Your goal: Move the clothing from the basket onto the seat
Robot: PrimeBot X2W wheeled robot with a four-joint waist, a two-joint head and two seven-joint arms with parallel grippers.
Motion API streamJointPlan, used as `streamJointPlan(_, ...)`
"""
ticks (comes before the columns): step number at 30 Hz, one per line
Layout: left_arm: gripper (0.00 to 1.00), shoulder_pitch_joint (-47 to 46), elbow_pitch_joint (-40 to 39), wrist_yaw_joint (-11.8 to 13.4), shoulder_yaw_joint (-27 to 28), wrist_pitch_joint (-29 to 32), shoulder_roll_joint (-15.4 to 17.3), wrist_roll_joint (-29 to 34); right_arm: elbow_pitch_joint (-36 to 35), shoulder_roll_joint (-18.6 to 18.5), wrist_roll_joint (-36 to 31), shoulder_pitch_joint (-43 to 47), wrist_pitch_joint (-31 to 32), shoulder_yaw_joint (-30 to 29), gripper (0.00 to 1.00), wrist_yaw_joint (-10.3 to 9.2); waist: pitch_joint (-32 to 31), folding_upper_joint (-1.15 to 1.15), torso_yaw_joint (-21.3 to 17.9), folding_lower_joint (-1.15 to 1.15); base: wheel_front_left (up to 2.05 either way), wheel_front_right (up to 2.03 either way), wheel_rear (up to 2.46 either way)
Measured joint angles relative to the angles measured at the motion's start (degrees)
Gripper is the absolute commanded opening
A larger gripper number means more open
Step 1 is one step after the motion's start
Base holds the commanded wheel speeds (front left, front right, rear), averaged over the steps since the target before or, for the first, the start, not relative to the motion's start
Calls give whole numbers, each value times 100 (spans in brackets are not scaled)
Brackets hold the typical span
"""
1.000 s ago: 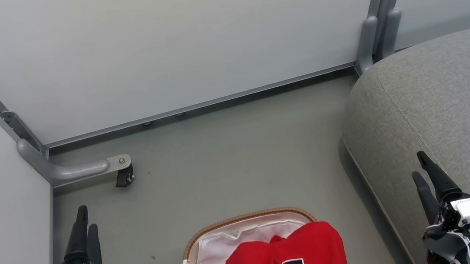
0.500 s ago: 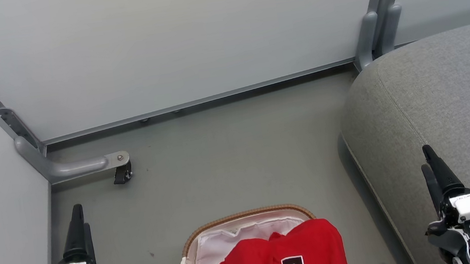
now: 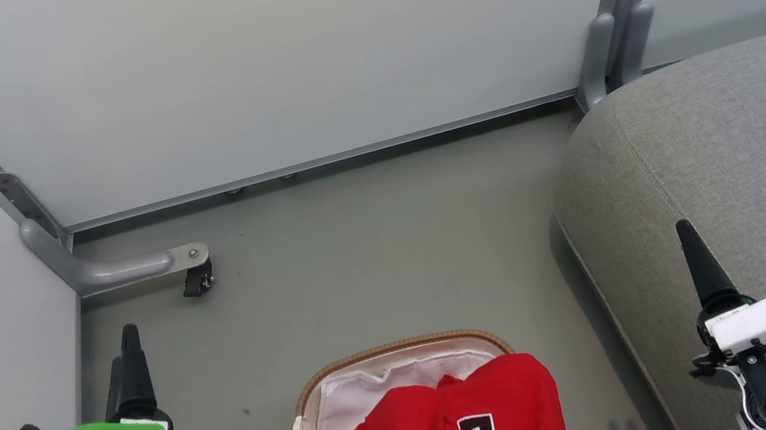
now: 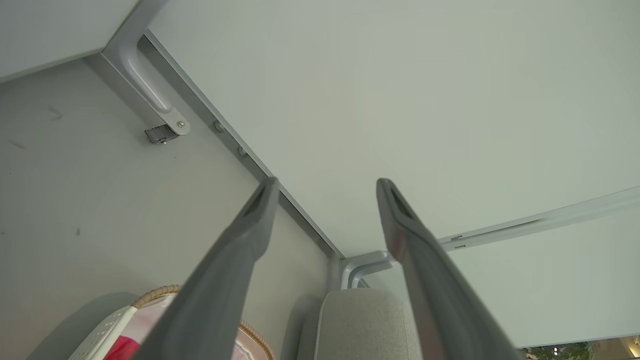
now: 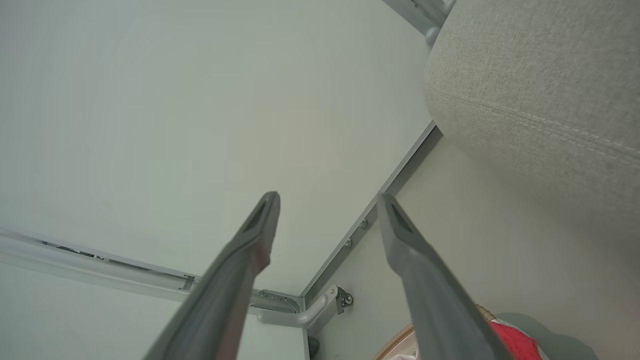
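The basket (image 3: 399, 348), white with a brown woven rim and a white liner, stands on the floor at the bottom centre of the head view. The clothing (image 3: 452, 422), red with white trim and part of a black number, is heaped in it. The grey seat (image 3: 717, 137) rises at the right. My left gripper (image 3: 123, 345) hangs open over bare floor, left of the basket. My right gripper (image 3: 685, 236) is open beside the seat's rounded edge. The left wrist view has the left gripper (image 4: 327, 182), basket rim (image 4: 155, 292) and seat (image 4: 365, 320). The right wrist view has the right gripper (image 5: 327, 197), seat (image 5: 540, 90) and clothing (image 5: 515, 340).
Pale partition walls close the far side and the left. A grey metal foot with a black caster (image 3: 195, 280) juts onto the floor at the left. Two grey posts (image 3: 614, 48) stand by the seat's far corner. Bare grey floor (image 3: 372, 245) lies beyond the basket.
The camera has shifted a little. Both grippers have turned at the wrist, so their fingers now line up edge-on in the head view. The right one has risen slightly. The clothing lies as before.
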Motion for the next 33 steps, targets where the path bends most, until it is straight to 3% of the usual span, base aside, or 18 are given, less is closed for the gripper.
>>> streamJointPlan(14, 100, 1, 125, 0, -369, -276, 149, 1964, 48, -113, -1438, -62, -264, 171, 100, 0, 9, 0, 16, 0, 0, 0, 0)
streamJointPlan(33, 100, 9, 247, 177, -766, -593, 283, 3317, 152, -125, -2906, -95, -597, 287, 100, 0, 45, 0, 8, 0, 0, 0, 0)
